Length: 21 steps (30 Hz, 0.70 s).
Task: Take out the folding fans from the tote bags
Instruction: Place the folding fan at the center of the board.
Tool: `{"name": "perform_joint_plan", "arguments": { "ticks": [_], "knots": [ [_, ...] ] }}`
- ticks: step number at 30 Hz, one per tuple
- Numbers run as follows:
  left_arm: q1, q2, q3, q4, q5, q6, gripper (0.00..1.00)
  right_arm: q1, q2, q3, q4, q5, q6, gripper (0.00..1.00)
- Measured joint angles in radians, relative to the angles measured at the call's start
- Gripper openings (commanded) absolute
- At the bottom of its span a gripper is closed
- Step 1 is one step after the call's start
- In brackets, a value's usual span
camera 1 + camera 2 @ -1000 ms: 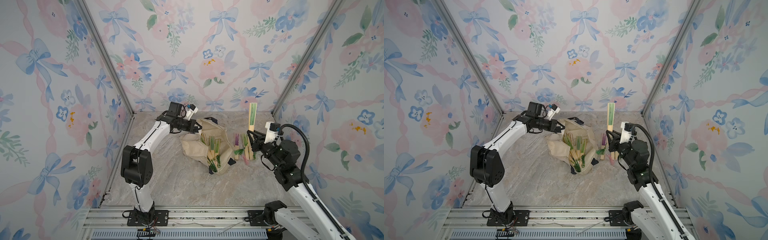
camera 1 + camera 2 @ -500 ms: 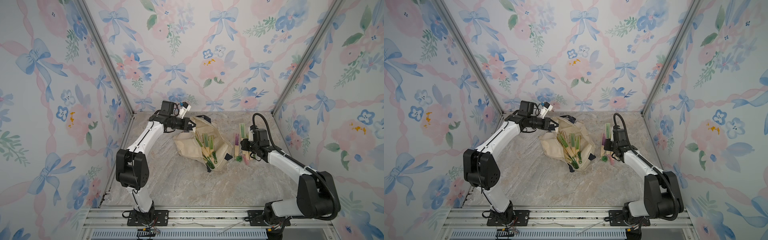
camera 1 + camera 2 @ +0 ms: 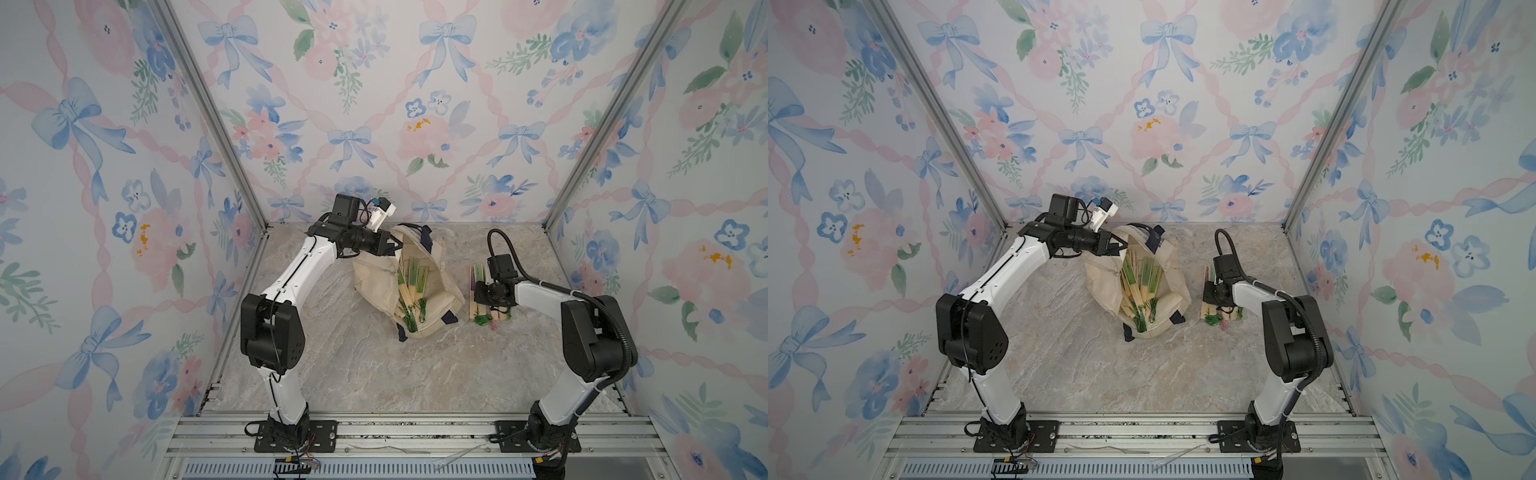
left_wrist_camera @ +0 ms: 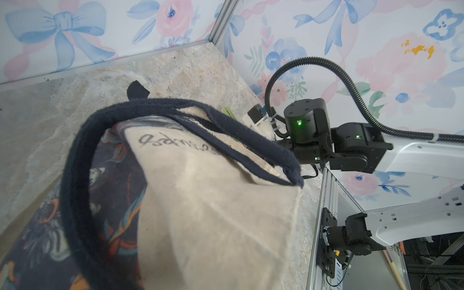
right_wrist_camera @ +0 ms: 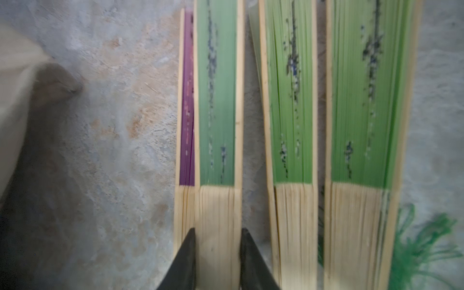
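The cream tote bag [image 3: 374, 278] [image 3: 1102, 278] lies open on the stone floor, with several folding fans [image 3: 409, 286] [image 3: 1142, 278] showing in its mouth. My left gripper [image 3: 390, 246] [image 3: 1118, 246] is shut on the bag's far rim by the navy handle [image 4: 75, 163] and holds it up. Its fingers are hidden in the left wrist view. To the bag's right, several fans [image 3: 479, 272] lie side by side on the floor. My right gripper [image 5: 218, 233] is down on that row. Its fingertips press both edges of a green fan [image 5: 217, 113] at its bamboo ribs, beside a purple fan [image 5: 187, 100].
Two more green fans [image 5: 291, 100] [image 5: 364, 100] lie alongside the held one, with green tassels [image 3: 482, 319] at their near ends. Bare stone floor lies just beyond them. A corner of the bag [image 5: 15, 75] lies close by. Bare floor stretches toward the front rail [image 3: 395, 428].
My right arm has brought the green fan down from upright in the air to the row on the floor. My left gripper has kept its hold on the bag's rim.
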Motion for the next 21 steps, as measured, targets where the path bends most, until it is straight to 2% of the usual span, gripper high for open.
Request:
{"name": "perform_joint_plan", "arguments": {
  "ticks": [4, 6, 8, 13, 21],
  "knots": [
    [-0.007, -0.01, -0.082, 0.001, -0.018, -0.001, 0.0, 0.0, -0.001, 0.005, -0.013, 0.001, -0.002, 0.61],
    [-0.01, -0.02, -0.103, 0.0, -0.036, -0.002, 0.0, 0.0, -0.01, 0.005, -0.023, 0.0, -0.005, 0.63],
    [-0.01, -0.034, -0.109, 0.0, -0.05, -0.002, 0.0, 0.0, -0.047, -0.005, -0.031, -0.006, -0.015, 0.62],
    [-0.01, -0.058, -0.104, 0.001, -0.063, -0.003, 0.0, -0.001, -0.292, -0.092, -0.014, -0.038, -0.044, 0.62],
    [-0.014, -0.048, -0.082, 0.0, -0.063, -0.01, 0.0, 0.004, -0.659, -0.235, 0.138, -0.249, -0.08, 0.63]
  ]
}}
